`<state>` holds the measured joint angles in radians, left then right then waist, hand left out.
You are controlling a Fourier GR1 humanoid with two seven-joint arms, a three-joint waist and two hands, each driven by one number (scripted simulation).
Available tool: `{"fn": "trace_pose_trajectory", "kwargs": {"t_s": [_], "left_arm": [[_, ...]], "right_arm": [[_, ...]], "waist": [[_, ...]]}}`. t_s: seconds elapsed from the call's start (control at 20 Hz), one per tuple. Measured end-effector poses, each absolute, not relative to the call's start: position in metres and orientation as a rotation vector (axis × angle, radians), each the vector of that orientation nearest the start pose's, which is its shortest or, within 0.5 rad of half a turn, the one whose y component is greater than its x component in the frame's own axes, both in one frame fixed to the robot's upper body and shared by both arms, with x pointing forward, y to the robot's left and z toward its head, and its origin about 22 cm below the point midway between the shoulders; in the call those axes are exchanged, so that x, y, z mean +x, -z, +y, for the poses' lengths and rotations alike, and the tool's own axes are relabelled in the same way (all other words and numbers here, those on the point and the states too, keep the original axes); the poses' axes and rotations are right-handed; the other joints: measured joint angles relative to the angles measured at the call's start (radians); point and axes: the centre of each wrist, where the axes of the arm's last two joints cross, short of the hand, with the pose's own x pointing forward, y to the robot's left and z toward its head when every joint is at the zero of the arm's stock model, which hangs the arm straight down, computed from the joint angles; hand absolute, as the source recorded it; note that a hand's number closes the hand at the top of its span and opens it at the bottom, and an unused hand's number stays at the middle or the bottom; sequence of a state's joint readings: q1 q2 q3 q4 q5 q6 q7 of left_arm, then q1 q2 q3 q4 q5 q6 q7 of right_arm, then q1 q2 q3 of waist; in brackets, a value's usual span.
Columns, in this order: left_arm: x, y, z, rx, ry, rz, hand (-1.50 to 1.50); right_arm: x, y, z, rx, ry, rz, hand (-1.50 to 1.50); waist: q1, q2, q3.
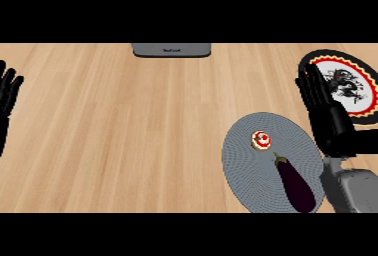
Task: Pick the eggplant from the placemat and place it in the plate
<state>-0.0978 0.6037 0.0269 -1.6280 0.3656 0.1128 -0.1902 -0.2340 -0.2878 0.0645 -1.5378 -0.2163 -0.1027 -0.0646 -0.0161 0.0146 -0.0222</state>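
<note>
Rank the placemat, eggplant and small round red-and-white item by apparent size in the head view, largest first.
1. Placemat, by far the largest.
2. Eggplant, lying on the placemat.
3. Round red-and-white item, the smallest, also on the placemat.

This is a kitchen or dining spot in a home. A light wood-plank table (111, 130) carries a round grey placemat (251, 170), a patterned plate (354, 75) and an eggplant (297, 186). A grey appliance (171, 49) stands at the far edge.

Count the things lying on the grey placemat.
2: an eggplant at the placemat's near right, and a small round red-and-white item near its middle. None appears hidden.
</note>
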Motion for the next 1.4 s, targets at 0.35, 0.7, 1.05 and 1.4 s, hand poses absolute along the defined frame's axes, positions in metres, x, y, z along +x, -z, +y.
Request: {"fn": "trace_pose_trajectory", "kwargs": {"t_s": [0.35, 0.7, 1.05, 1.4], "left_arm": [[0.238, -0.053, 0.362, 0.421, 0.225, -1.689, 0.00], [0.211, -0.011, 0.356, 0.480, 0.259, -1.534, 0.00], [0.211, -0.001, 0.335, 0.486, 0.273, -1.510, 0.00], [0.211, -0.002, 0.339, 0.485, 0.284, -1.513, 0.00]], "right_arm": [[0.289, -0.072, -0.271, 0.103, 0.042, -1.699, -1.50], [0.234, -0.056, -0.275, -0.199, 0.256, -1.808, -1.50], [0.161, -0.071, -0.282, -0.228, 0.219, -1.829, -1.50], [0.139, -0.100, -0.307, -0.312, -0.155, -1.617, -1.50]], "waist": [[-0.001, -0.011, 0.016], [-0.011, -0.019, 0.021], [-0.003, -0.019, 0.022], [0.010, -0.016, 0.020]]}}
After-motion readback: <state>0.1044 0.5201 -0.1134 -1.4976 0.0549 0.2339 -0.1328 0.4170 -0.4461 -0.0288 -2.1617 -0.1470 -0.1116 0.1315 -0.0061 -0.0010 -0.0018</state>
